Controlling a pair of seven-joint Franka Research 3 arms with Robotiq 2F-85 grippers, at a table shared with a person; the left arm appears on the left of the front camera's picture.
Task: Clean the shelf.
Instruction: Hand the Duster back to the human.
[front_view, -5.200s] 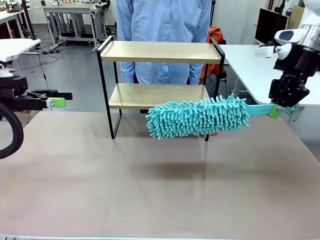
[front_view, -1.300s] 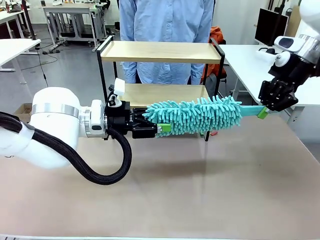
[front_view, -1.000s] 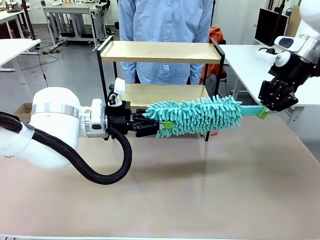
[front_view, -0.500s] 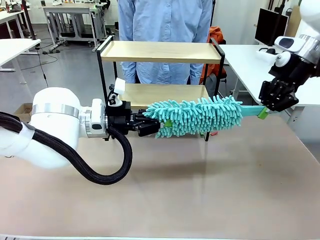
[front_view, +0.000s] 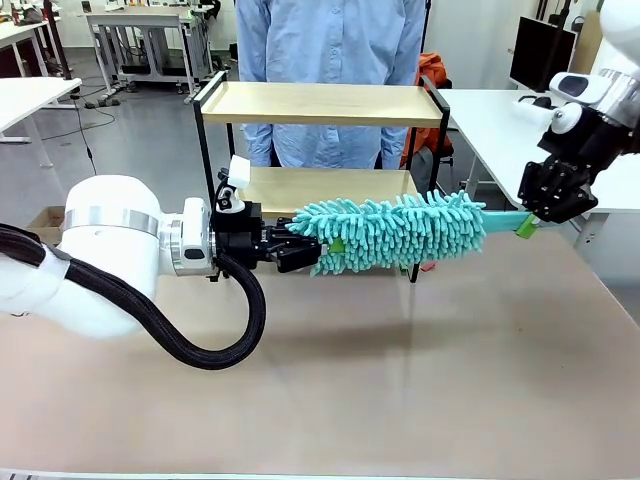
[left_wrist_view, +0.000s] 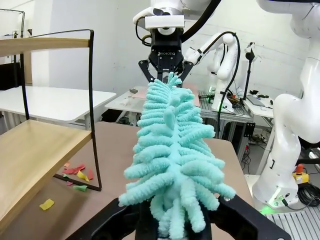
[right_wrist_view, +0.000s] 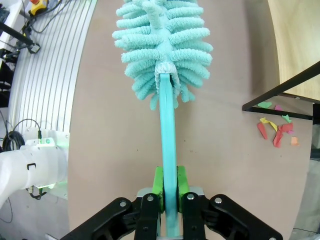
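Note:
The shelf (front_view: 320, 103) stands at the table's far side, its lower board (left_wrist_view: 30, 160) at the left of the left wrist view and one corner (right_wrist_view: 295, 50) in the right wrist view. In front of it a teal fluffy duster (front_view: 400, 230) hangs level above the table. My left gripper (front_view: 328, 246) is shut on the tip of the duster's head (left_wrist_view: 172, 150). At the other end, my right gripper (front_view: 526, 226) has its green pads against both sides of the flat teal handle (right_wrist_view: 167, 150).
A person in a blue shirt (front_view: 330, 40) stands behind the shelf. Small coloured paper scraps (right_wrist_view: 275, 130) lie on the table by the shelf's leg, also seen as scraps (left_wrist_view: 75, 172) from the left wrist. White tables (front_view: 500, 130) stand to the right.
About five seconds ago my left arm was off at the left with open fingers; it has come in and shut on the duster's head. Over the last second nothing visibly moved.

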